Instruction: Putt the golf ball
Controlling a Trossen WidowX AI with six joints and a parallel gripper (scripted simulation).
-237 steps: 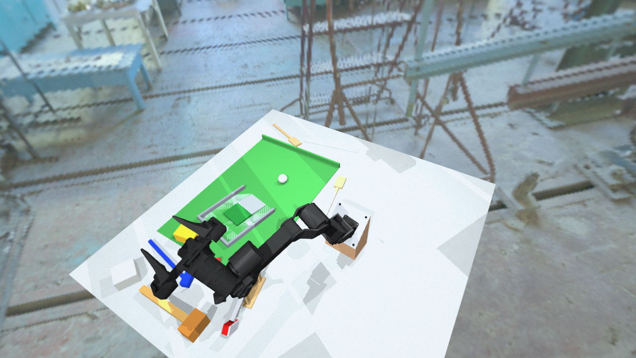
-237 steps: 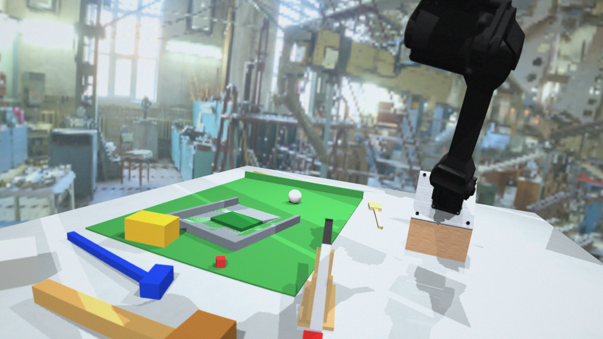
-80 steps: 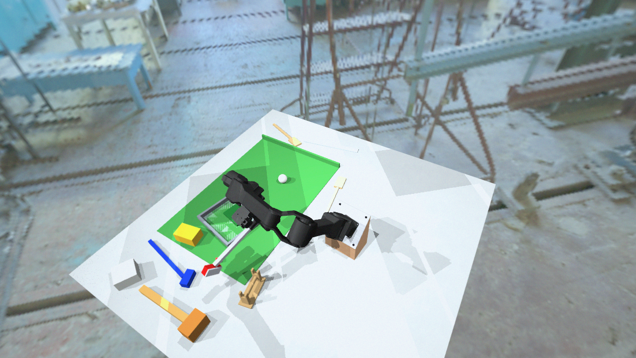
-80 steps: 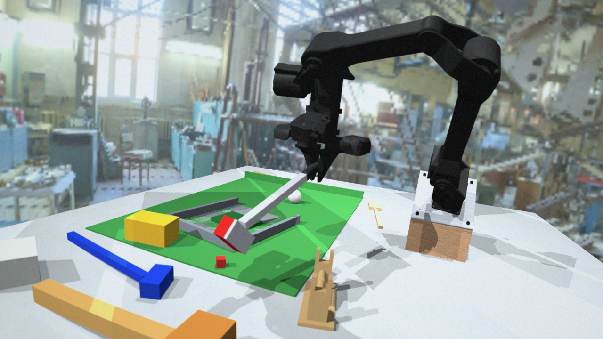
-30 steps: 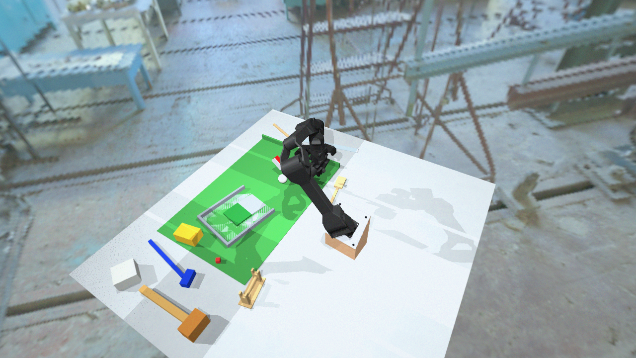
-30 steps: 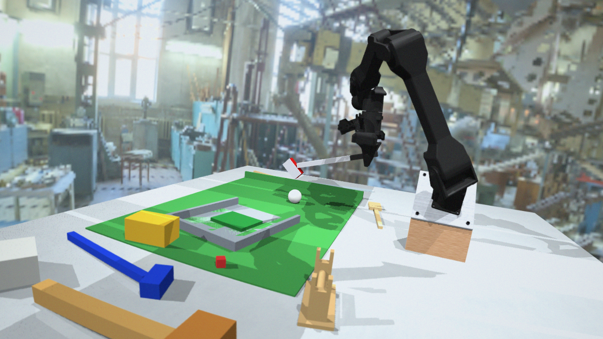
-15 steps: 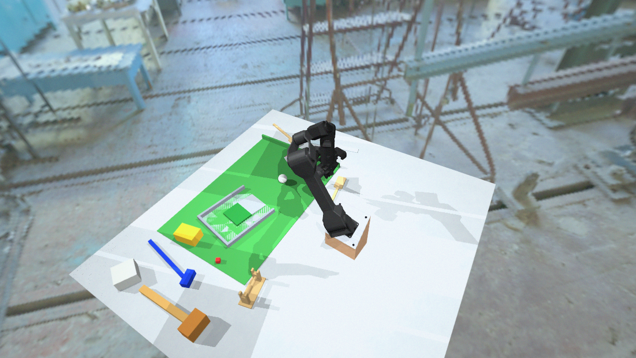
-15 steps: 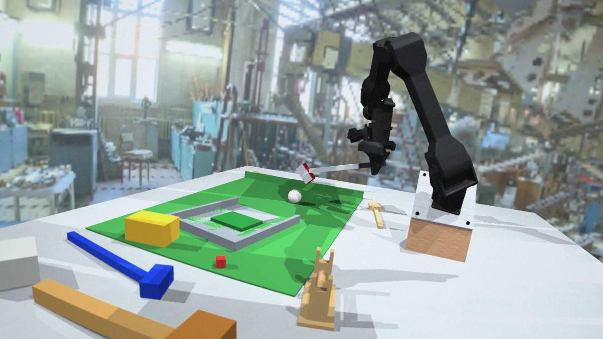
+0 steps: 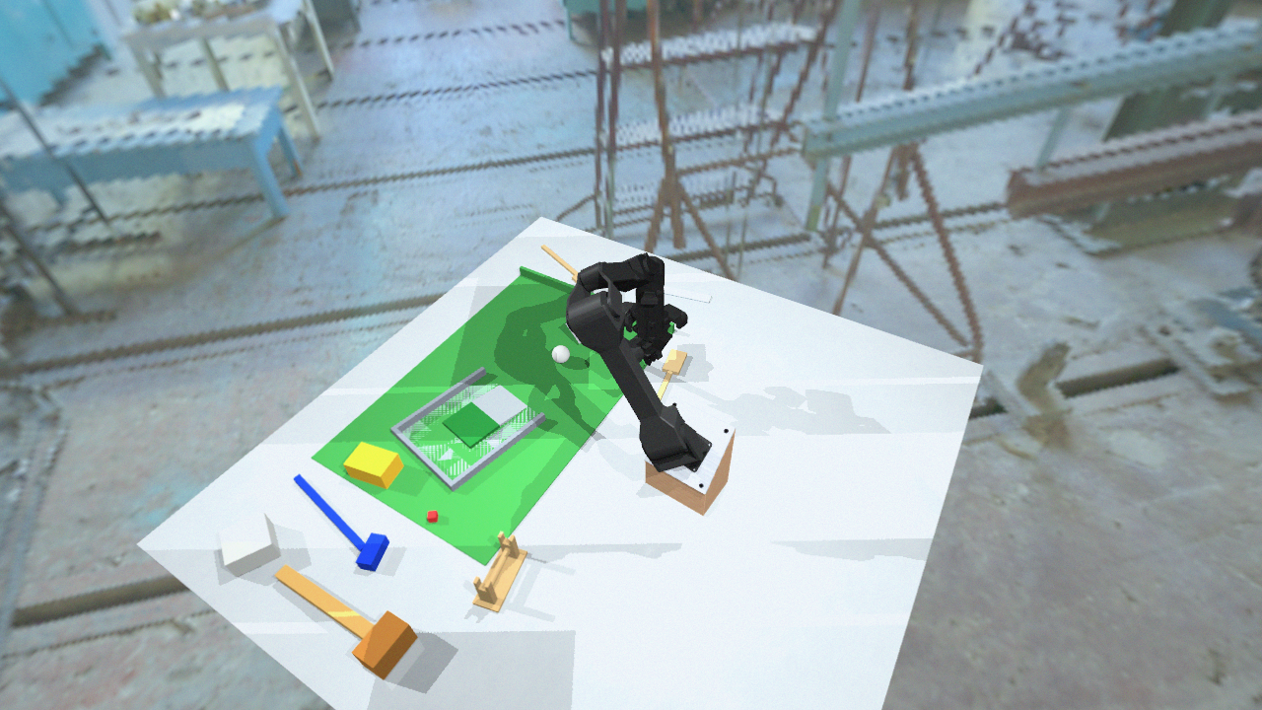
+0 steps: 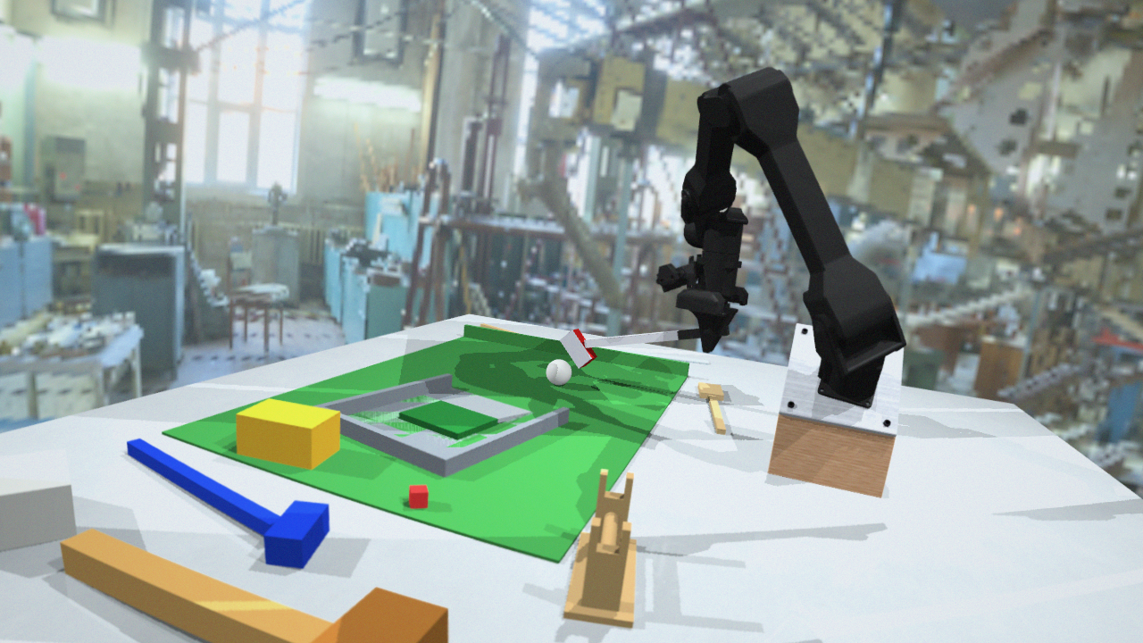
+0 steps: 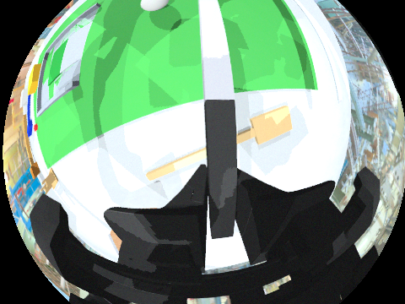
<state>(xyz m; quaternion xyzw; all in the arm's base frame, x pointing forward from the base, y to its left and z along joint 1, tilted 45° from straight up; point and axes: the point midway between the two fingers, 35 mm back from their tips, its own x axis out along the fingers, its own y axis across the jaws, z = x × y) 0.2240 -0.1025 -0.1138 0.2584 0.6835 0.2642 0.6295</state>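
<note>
The black parallel-jaw gripper (image 10: pixel 708 334) is clenched on the dark grip end of the red-headed putter with a pale grey shaft (image 10: pixel 631 338); the shaft runs leftward from the fingers, nearly level, and its red-and-white head (image 10: pixel 577 346) hangs just above and to the right of the small white golf ball (image 10: pixel 558 371); whether head and ball touch cannot be told; the ball rests on the flat bright green mat (image 10: pixel 511 471), on the far side of the grey-walled ramp enclosure (image 10: pixel 447 455) that surrounds the raised dark green square (image 10: pixel 447 417); a yellow block (image 10: pixel 286 432) sits at the near left of the enclosure; a tiny red cube (image 10: pixel 418 496) lies on the mat's near part; a blue mallet-shaped putter (image 10: pixel 231 499) and an orange one (image 10: pixel 239 604) lie on the white table (image 10: pixel 919 559), well apart from the arm's wooden pedestal (image 10: pixel 830 459).
</note>
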